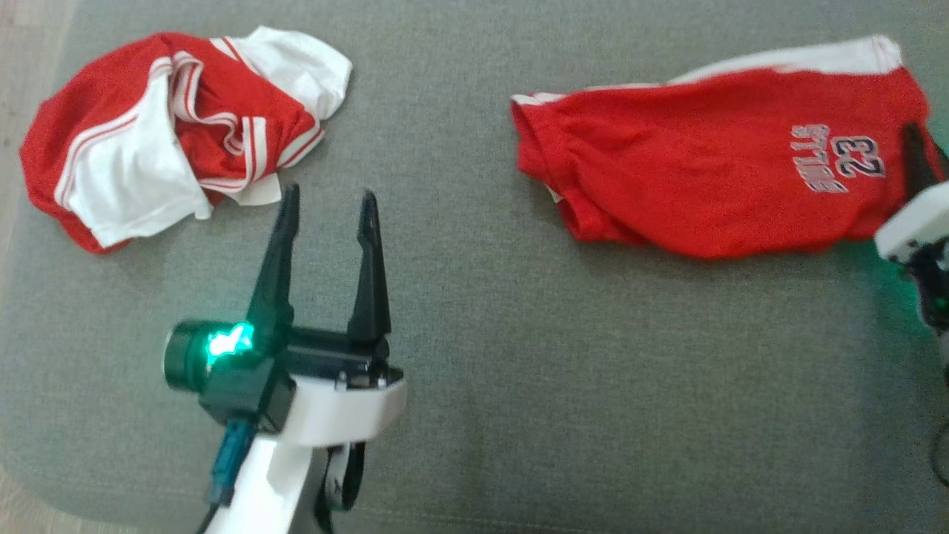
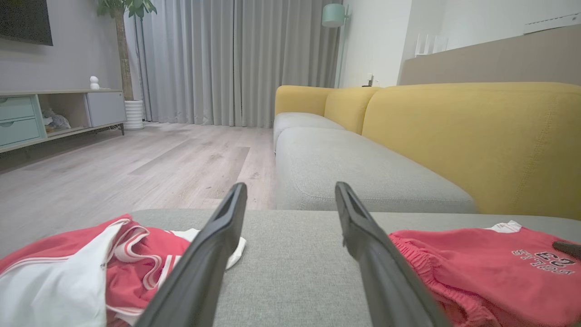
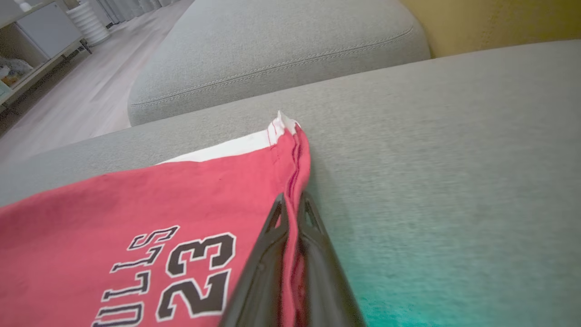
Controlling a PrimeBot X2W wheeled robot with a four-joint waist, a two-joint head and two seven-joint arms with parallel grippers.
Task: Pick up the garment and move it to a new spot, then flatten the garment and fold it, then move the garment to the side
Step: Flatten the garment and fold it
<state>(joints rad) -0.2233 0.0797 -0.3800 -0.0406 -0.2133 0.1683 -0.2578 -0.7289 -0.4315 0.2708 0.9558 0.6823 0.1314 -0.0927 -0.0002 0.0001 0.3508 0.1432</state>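
Right gripper [image 3: 292,204] pinches the shorts [image 1: 689,163] at far right; left gripper [image 1: 328,204], spread, hovers below the crumpled shirt [image 1: 178,126], likely the next pickup.

The red garment [image 3: 113,200] carries the number "23" in black with a white outline. Next to it, the right wrist view shows the letters "ULLS", and the picture edge cuts the word's beginning.

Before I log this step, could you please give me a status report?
Left pincer open, empty, over the cushion. Right pincer shut on edge of garment. Garment lies on cushion, 23 showing. Crumpled shirt lies apart, left; nothing blocking.
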